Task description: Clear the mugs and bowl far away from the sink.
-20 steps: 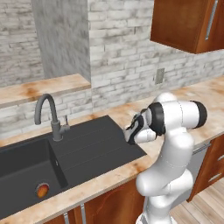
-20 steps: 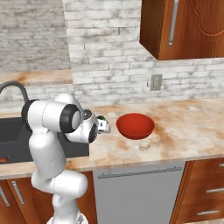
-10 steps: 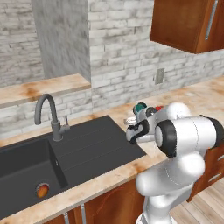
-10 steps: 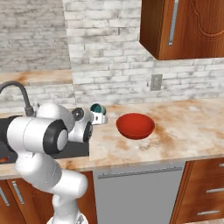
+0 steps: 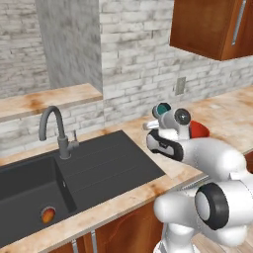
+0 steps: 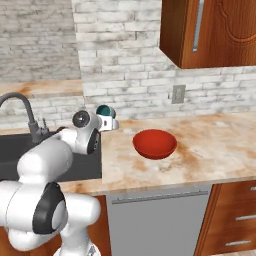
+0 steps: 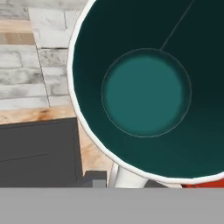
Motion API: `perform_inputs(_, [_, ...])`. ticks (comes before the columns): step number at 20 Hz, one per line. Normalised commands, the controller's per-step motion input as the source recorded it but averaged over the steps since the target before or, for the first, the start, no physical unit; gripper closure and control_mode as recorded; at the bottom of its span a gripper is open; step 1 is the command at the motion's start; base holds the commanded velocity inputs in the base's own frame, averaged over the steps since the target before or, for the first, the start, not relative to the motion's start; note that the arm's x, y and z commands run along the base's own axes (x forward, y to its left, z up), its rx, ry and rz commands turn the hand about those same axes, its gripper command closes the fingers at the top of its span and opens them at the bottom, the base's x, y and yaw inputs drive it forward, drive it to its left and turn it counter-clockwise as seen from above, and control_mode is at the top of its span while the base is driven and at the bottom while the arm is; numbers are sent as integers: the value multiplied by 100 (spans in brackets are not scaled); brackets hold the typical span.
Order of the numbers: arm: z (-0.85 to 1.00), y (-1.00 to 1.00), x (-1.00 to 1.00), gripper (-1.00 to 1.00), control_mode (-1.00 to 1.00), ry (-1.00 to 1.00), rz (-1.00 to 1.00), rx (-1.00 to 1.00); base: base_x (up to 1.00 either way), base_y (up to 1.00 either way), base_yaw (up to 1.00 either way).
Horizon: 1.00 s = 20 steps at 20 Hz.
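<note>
Gripping teal mug (image 6: 104, 112), claw (image 6: 109, 123) now raised higher above counter (image 6: 210, 145).

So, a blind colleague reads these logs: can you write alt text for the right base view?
The white robot arm holds a pale-rimmed mug with a teal inside tilted above the marble-look counter, at the right edge of the matte black sink. A glossy red bowl sits on the counter to the mug's right, below a brown wood wall cabinet.
</note>
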Motion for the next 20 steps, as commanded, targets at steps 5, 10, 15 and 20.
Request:
perform_inputs(5, [100, -2, -33, 100, -100, 0, 2, 0, 0, 0, 0])
perform_inputs(10, [81, -8, -67, 100, -100, 0, 0, 0, 0, 0, 0])
perform_inputs(15, [33, -2, -86, 100, -100, -1, -1, 0, 0, 0, 0])
perform_inputs(20, [2, 2, -73, 100, -100, -3, 0, 0, 0, 0, 0])
